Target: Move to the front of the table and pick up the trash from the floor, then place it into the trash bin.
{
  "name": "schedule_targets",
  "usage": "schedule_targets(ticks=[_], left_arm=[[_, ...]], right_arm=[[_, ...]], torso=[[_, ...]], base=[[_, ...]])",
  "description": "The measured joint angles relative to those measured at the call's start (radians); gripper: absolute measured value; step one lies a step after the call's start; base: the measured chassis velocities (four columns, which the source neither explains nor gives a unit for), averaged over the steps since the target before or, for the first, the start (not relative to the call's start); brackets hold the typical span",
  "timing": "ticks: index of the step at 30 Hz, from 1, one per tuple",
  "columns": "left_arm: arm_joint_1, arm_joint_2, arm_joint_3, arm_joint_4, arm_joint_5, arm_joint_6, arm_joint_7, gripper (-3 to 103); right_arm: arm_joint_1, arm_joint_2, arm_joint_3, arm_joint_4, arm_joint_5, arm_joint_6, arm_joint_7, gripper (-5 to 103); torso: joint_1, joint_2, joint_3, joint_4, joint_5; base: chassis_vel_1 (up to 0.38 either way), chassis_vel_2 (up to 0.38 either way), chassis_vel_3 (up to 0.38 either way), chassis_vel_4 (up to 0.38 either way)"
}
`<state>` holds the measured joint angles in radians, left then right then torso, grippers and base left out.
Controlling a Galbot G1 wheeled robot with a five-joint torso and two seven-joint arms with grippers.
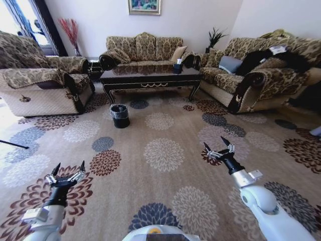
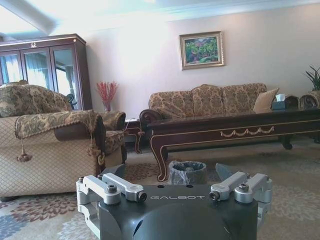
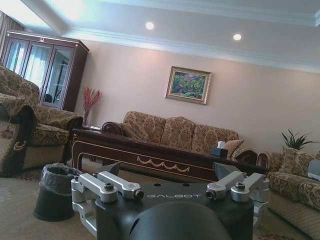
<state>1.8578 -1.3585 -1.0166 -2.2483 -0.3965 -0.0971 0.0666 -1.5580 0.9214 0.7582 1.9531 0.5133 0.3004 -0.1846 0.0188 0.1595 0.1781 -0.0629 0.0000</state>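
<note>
The robot faces a living room, with both arms held out low over a carpet patterned with round flower shapes. The left pincer hovers above the carpet with its two dark fingers spread wide and nothing between them. The right pincer sits a little farther forward, also above the carpet, its fingers likewise spread and holding nothing.

Well ahead of both pincers stands the table, dark glossy wood with a gold ornament on its apron and curved legs. A small dark tissue box rests on the tabletop toward the side of the right pincer. The trash bin, black and round with a thin clear bag lining it, stands on the carpet on the near side of the table, close to its corner leg, ahead of the left pincer and well apart from it. In the left wrist view the bin shows just past that pincer, in front of the table; in the right wrist view it stands off to one side of the pincer, before the table.

I cannot make out any trash on the floor.

A sofa stands behind the table, with others to either side.
</note>
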Motion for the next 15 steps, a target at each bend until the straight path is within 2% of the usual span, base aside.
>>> schedule_targets(ticks=[3,15], left_arm=[[0.000,0.007,-0.006,-0.007,0.000,0.001,0.000,100],[0.011,0.001,-0.007,-0.024,0.007,0.002,0.000,100]], right_arm=[[-0.005,0.006,0.009,-0.002,-0.006,0.027,-0.010,100],[-0.018,0.014,0.018,-0.009,-0.021,0.062,-0.052,100]], torso=[[0.003,0.015,0.012,0.0000,0.0000],[0.016,0.061,0.045,0.0001,0.0000]], base=[[0.000,0.000,0.000,0.000],[0.000,0.000,0.000,0.000]])
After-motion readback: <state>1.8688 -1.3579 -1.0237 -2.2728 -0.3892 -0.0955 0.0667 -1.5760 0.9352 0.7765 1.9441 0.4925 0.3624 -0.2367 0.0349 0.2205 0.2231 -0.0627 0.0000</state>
